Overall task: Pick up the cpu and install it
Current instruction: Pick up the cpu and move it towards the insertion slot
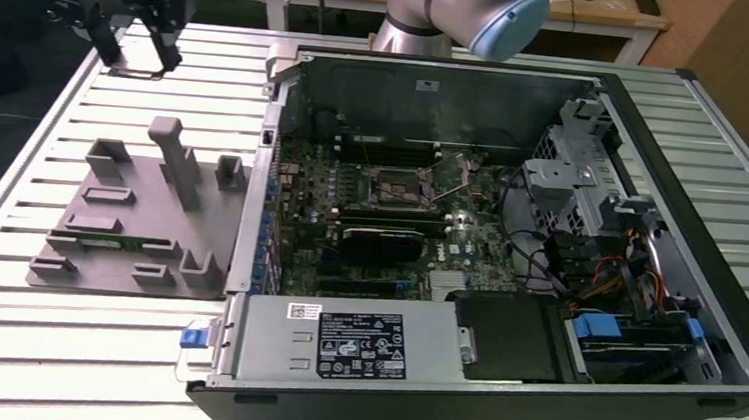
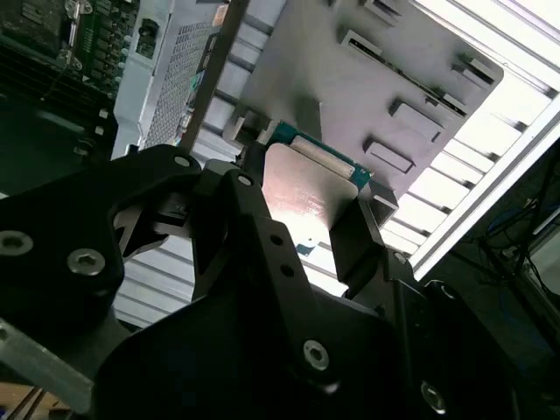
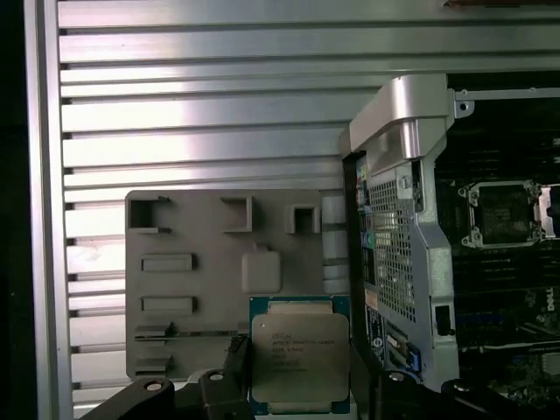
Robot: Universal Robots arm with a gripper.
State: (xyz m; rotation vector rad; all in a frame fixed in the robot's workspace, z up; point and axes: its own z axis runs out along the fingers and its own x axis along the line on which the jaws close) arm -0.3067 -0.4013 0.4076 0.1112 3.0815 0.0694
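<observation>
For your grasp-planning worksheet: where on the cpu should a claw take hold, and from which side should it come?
Probably by two opposite thin edges, coming from above its metal top. The cpu is a thin flat square, so only its edges give parallel faces to pinch; the claw holds it that way in both wrist views.

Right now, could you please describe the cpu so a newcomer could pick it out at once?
Start at the open computer case on the slatted table; the grey holder tray lies beside it, on the exterior view's left. Past the tray hangs the gripper, gripping the cpu: a flat square chip, silvery on top with a green rim, unlike the plain grey tray.
</observation>
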